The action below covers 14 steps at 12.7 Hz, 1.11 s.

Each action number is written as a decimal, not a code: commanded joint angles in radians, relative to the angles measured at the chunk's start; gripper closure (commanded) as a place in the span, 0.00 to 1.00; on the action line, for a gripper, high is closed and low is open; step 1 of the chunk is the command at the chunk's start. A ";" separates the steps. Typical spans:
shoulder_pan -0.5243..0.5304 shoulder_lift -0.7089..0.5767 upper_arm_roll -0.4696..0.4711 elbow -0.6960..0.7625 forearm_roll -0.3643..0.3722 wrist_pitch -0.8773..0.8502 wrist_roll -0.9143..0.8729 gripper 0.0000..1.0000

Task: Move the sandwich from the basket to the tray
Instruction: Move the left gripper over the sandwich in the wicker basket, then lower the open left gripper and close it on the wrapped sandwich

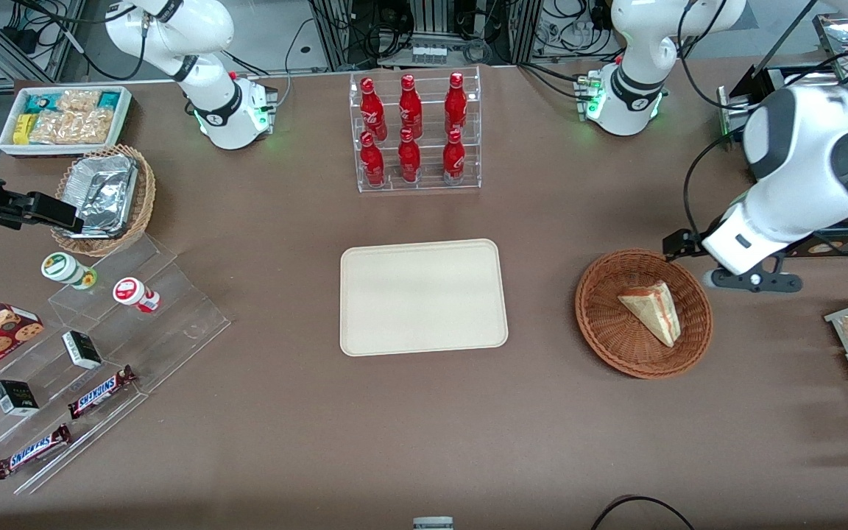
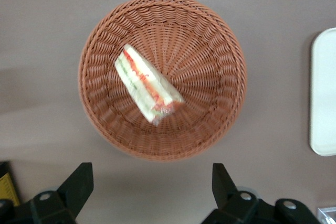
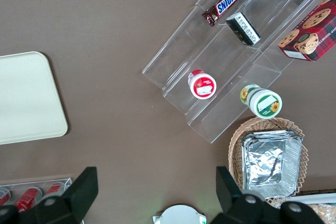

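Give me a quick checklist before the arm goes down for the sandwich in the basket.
1. Sandwich lying in the basket: ok.
2. Nothing else in the basket: ok.
3. Gripper open, holding nothing: ok.
4. Gripper directly over the sandwich: roughly ok, it hangs above the basket.
5. Tray bare for the drop: ok.
6. Fingers aligned with the sandwich's long sides: not ok, the sandwich lies at a slant to them.

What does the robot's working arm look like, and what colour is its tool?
The working arm is fat, rounded and glossy white, with dark grey bands and a round dark cap at its joint. A black cable loops beside it. Its base glows green. The tool, above the basket, has two black, wedge-shaped fingers on a black body with small silver screws.
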 commanded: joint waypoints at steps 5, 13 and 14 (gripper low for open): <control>0.015 0.042 -0.005 -0.157 -0.006 0.275 -0.055 0.00; 0.011 0.119 -0.005 -0.156 -0.007 0.402 -0.841 0.00; 0.010 0.131 -0.005 -0.154 -0.007 0.411 -0.841 0.00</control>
